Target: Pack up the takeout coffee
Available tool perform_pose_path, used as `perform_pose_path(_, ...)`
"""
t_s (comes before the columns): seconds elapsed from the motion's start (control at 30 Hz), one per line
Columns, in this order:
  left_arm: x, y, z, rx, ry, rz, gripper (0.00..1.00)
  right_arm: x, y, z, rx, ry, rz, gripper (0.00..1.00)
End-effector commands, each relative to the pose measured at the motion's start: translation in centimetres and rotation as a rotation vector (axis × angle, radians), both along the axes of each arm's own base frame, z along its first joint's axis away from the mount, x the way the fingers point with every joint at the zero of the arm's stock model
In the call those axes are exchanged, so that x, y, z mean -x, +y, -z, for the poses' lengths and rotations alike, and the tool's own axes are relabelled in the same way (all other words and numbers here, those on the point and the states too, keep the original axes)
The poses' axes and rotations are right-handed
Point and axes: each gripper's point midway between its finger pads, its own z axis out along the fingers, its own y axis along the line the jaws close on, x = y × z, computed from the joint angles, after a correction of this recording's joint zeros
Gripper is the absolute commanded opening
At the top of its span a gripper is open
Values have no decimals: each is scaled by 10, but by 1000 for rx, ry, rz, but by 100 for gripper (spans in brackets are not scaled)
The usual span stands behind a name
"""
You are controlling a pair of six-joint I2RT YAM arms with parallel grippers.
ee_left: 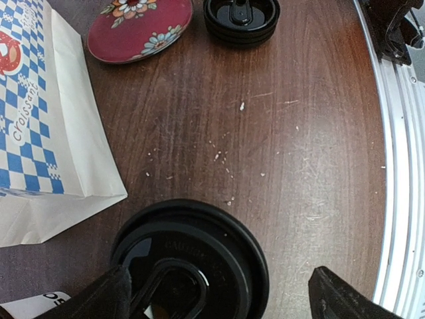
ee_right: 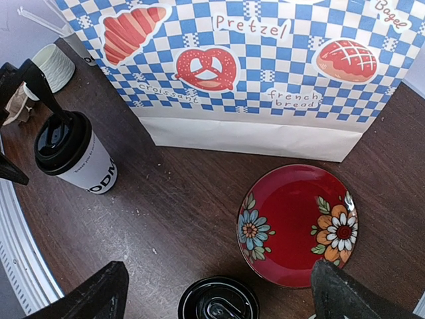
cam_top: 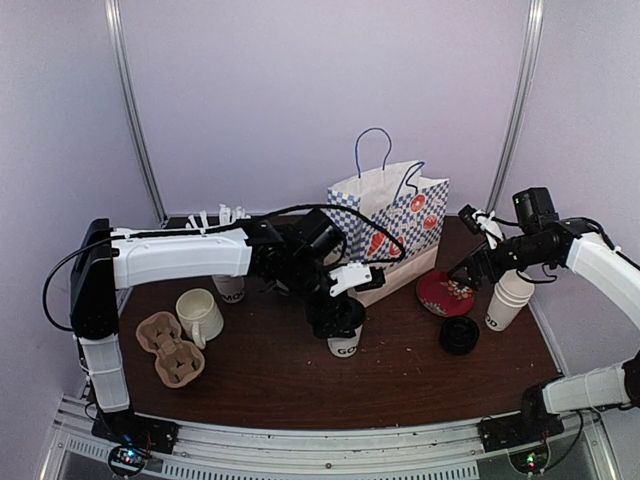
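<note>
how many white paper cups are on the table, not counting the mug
At least 5: a lidded cup under the left gripper at centre; a stack of about three unlidded cups by the right arm; a straw cup at back left.

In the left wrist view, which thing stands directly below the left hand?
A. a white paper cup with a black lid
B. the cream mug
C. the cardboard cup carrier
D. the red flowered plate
A: the black lid of the white paper cup fills the bottom of that view, right under the open left hand.
</note>
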Motion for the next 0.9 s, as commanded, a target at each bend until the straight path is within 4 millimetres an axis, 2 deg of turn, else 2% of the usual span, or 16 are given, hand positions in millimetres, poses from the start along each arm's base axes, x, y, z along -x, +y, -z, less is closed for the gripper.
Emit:
perform_pose_path(0.0, -1, 1, 3, 0, 9, -9, 95, 0, 1, -1, -5, -5, -19, 99)
perform_pose_path(0.07, 1, 0, -2, 7, 15, -3, 94, 0, 1, 0, -4, -2, -18, 99)
perform_pose_path(0.1, 5, -3, -22, 50, 20, 8, 93, 2, 2, 0, -9, 1, -25, 99)
perform_pose_path(0.2, 9, -8, -52, 130, 11, 21, 93, 1, 3, 0, -10, 4, -29, 99)
perform_pose_path(0.3, 9, -11, -67, 180, -7, 27, 96, 1, 4, 2, -18, 16, -36, 99)
perform_pose_path(0.37, 4, -12, -61, 168, -22, 12, 98, 1, 6, 4, -25, 25, -43, 99)
perform_pose_path(0.53, -11, -5, -31, 72, -1, -36, 97, 2, 6, 4, -24, 27, -47, 99)
perform_pose_path(0.67, -13, -6, -24, 81, 38, -32, 98, 2, 6, 5, -22, 27, -50, 100)
perform_pose_path(0.87, -5, -7, -15, 71, 92, -7, 98, 2, 5, 7, -12, 27, -47, 100)
